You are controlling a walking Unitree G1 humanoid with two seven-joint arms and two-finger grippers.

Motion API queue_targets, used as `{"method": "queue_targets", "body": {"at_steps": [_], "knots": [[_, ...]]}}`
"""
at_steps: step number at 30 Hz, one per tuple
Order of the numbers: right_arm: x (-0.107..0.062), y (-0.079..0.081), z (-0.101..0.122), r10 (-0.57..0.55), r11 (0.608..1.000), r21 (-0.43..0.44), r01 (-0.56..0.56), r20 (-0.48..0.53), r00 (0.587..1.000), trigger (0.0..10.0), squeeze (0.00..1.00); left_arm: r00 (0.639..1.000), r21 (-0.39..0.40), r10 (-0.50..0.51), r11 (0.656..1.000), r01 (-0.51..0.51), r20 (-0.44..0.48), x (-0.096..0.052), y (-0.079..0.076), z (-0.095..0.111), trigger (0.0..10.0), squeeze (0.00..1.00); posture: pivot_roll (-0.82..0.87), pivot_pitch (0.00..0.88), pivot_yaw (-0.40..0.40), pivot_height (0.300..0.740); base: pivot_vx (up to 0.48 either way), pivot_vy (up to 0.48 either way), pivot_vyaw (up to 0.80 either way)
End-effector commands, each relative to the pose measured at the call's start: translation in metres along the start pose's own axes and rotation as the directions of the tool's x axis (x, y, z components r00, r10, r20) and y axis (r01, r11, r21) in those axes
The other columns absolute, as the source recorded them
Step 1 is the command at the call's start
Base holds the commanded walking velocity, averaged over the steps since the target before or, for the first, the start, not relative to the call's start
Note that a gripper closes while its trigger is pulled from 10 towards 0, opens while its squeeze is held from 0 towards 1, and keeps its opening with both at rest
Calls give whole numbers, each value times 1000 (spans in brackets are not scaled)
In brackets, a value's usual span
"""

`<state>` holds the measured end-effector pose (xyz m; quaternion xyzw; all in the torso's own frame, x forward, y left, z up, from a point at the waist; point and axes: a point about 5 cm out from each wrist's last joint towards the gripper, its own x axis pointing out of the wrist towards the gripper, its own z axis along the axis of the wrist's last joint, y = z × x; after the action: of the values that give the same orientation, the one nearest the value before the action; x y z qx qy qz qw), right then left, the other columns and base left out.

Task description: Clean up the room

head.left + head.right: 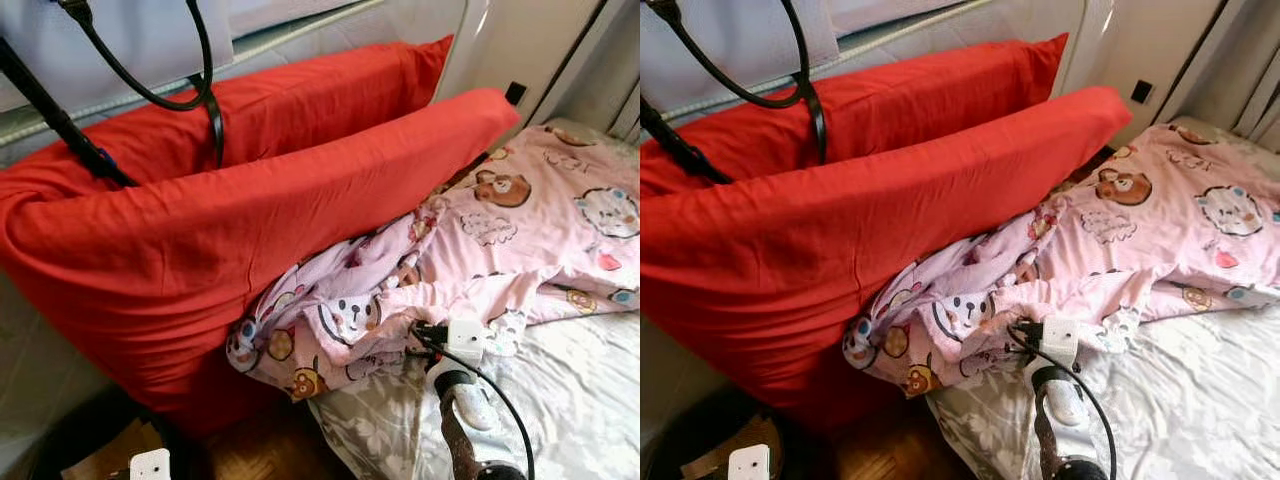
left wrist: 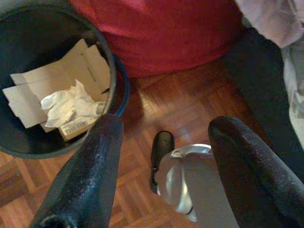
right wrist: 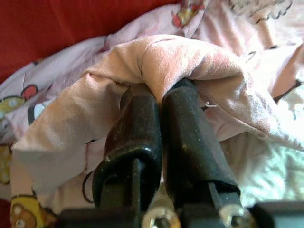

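Right gripper [image 3: 159, 90], jaws pinched tight on a fold of the pink blanket [image 1: 520, 230], lying mid-frame on the bed [image 1: 590, 390]. Left gripper [image 2: 166, 137] hanging open above the floor beside the bin. Tidying bedding; next likely pulling it flat.

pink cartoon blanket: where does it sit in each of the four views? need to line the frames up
Left eye: pink blanket lies centre to right, on the bed against the red pillows.
Right eye: same place, bunched edge at lower centre.
Left wrist: a pale corner at the top right, beyond the open left end effector.
Right wrist: fold pinched by the right end effector.
Shared landmark: the red pillows.
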<state>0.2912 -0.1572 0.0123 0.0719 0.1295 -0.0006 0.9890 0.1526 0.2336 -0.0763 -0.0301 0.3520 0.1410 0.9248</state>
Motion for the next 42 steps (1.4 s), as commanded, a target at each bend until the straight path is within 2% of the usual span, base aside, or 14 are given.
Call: {"method": "queue_targets", "body": {"at_steps": [1, 4, 12, 21, 31, 42], "knots": [[0, -2, -2, -14, 1000, -1, 14, -15, 1000, 10000, 0, 999, 24, 2, 1000, -1, -43, -2, 1, -8, 10000, 0, 54, 96, -53, 740, 0, 0, 0], [4, 0, 3, -22, 1000, 3, 22, -7, 1000, 10000, 0, 999, 27, 1, 1000, 1, -50, 1, -1, -6, 10000, 0, 42, 88, -48, 740, 0, 0, 0], [14, -2, 18, -57, 998, 8, 57, 22, 998, 10000, 0, 998, 62, -49, 997, 51, -29, 15, -19, 19, 10000, 0, 18, 41, -27, 740, 0, 0, 0], [22, 0, 29, -67, 998, 2, 67, 33, 997, 10000, 0, 999, 46, -33, 998, 35, -40, 20, -23, 28, 10000, 0, 12, 13, -34, 740, 0, 0, 0], [23, -2, 31, -65, 998, -14, 65, 31, 997, 10000, 0, 998, 14, -15, 1000, 16, -65, 17, -22, 19, 10000, 0, 15, 27, -56, 740, 0, 0, 0], [14, -6, 19, -71, 997, -5, 71, 33, 997, 10000, 0, 993, 37, -27, 999, 32, -117, 9, -20, -2, 10000, 0, 9, 108, -47, 740, 0, 0, 0]]}}
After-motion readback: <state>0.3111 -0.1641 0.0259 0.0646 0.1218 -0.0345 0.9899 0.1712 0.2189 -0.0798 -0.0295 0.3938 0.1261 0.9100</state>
